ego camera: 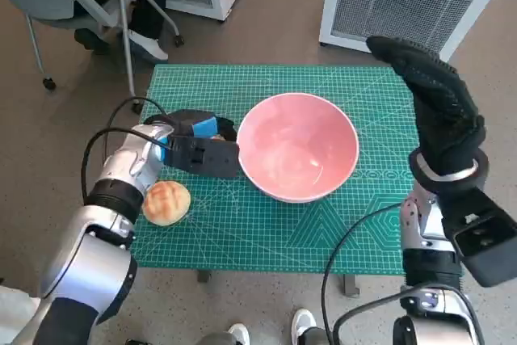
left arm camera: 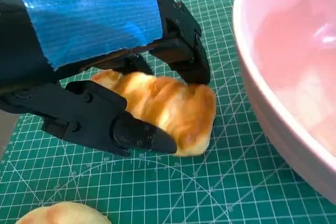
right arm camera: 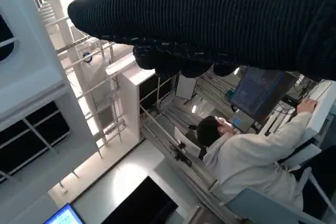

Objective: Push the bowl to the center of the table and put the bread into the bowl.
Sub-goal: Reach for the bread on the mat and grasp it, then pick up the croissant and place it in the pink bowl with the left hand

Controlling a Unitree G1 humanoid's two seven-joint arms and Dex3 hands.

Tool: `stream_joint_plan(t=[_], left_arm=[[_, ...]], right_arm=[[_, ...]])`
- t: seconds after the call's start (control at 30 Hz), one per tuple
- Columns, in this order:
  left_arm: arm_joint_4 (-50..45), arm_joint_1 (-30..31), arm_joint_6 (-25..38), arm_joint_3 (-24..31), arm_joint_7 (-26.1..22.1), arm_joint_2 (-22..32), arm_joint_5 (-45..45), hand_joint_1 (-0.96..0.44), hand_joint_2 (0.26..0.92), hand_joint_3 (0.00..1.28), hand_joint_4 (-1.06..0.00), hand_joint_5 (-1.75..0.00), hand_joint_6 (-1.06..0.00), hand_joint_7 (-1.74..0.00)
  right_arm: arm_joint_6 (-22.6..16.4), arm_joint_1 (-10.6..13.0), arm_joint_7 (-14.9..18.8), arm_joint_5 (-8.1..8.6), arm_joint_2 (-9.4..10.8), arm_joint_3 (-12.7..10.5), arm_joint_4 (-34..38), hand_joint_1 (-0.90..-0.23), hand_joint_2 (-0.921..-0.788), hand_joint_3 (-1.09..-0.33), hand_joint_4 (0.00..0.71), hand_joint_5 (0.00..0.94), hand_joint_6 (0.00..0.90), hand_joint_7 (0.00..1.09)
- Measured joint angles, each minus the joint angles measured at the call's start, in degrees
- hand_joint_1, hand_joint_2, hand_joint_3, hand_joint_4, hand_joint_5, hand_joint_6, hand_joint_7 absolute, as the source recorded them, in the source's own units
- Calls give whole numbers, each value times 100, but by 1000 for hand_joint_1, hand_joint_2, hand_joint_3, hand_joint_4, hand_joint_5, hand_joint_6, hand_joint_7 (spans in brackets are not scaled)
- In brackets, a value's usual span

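Left wrist view: the left hand (left arm camera: 105,77) grips the bread (left arm camera: 168,111) on the table (left arm camera: 231,182), just beside the pink bowl (left arm camera: 294,66). The right hand (ego camera: 436,103) is raised, fingers straight, holding nothing.

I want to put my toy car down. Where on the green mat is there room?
Bare mat lies in front of the pink bowl toward the right arm, and behind the bowl. It is crowded beside the bowl where the left hand holds bread, with a round bun nearby.
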Motion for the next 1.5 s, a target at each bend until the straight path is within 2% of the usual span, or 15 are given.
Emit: stream_joint_plan(t=[0.23,0.53,0.73,0.9,1.2,1.33,1.5], left_arm=[[17,-9,17,189,-207,231,-107,1,920,94,-640,-1187,-616,-1204],[-135,-259,20,610,-202,756,-319,1,921,95,-644,-1161,-610,-1232],[-609,-459,-158,919,-3,1076,-490,1,921,88,-661,-1133,-609,-1242],[-1518,-480,-313,1224,101,1260,-709,1,920,74,-675,-1127,-627,-1215],[-3258,-332,-420,1597,-232,1029,-1469,1,920,70,-686,-1117,-623,-1218],[-3531,-237,-642,1552,-455,732,-1699,1,921,71,-687,-1105,-619,-1232],[-3578,-96,-755,1285,-559,374,-1607,1,921,97,-633,-1116,-620,-1276]], right_arm=[[-5,9,-18,-1,1,3,2,-577,-921,-722,297,0,300,133],[-2,37,-54,1,5,12,-16,-577,-921,-720,297,0,302,142],[14,44,-57,8,8,26,-43,-574,-921,-720,296,0,303,148],[50,44,-57,16,9,29,-52,-574,-921,-720,296,0,301,152],[60,44,-59,12,9,31,-57,-574,-921,-720,296,0,298,159],[57,42,-62,4,10,34,-53,-574,-921,-720,297,0,297,162],[51,42,-69,-4,10,44,-53,-572,-921,-720,297,0,294,167]])
